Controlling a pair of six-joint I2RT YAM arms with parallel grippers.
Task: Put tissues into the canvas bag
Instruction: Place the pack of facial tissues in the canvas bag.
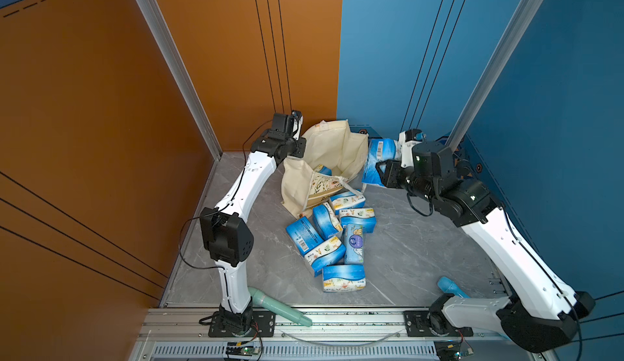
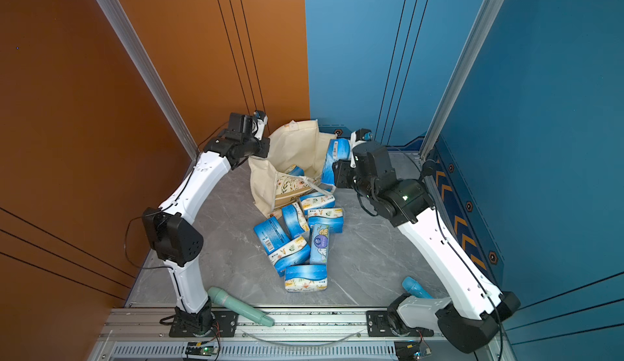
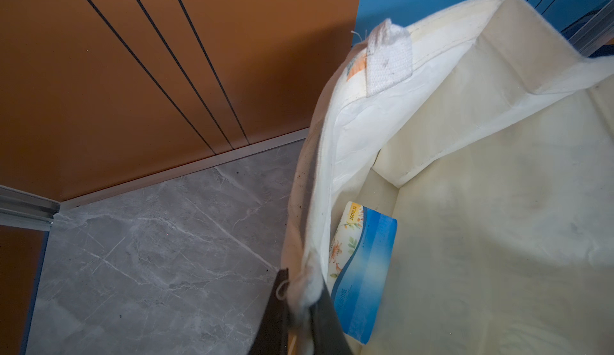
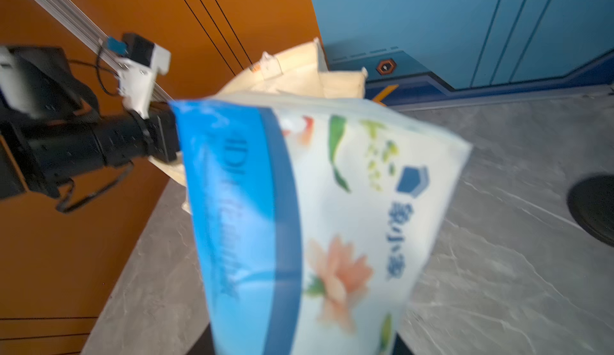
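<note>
the canvas bag (image 1: pixel 326 146) stands slumped but open at the far side of the desk (image 1: pixel 422 241), near the corner where the orange and blue walls meet; its printed front panel sags toward the near side. one tissue pack (image 3: pixel 362 270) lies inside it on the bottom, against the bag's wall, and shows in both top views through the mouth. the left end effector (image 3: pixel 299 303) is clenched on the bag's rim at the left side of the mouth, cream fabric pinched between its dark fingers. the right end effector (image 1: pixel 380 170) grasps another tissue pack (image 4: pixel 315 220), held clear of the desk at the bag's right-hand rim; whether it is over the opening or just beside it i cannot tell. just in front of the bag a heap of loose packs (image 1: pixel 334 237), seven that can be counted, lies on the desk, touching and overlapping one another, the nearest ones against the bag's front. a teal cylinder (image 1: pixel 280 305) lies at the near edge by the left arm's base, a light-blue cylinder (image 1: pixel 450 286) by the right arm's base.
</note>
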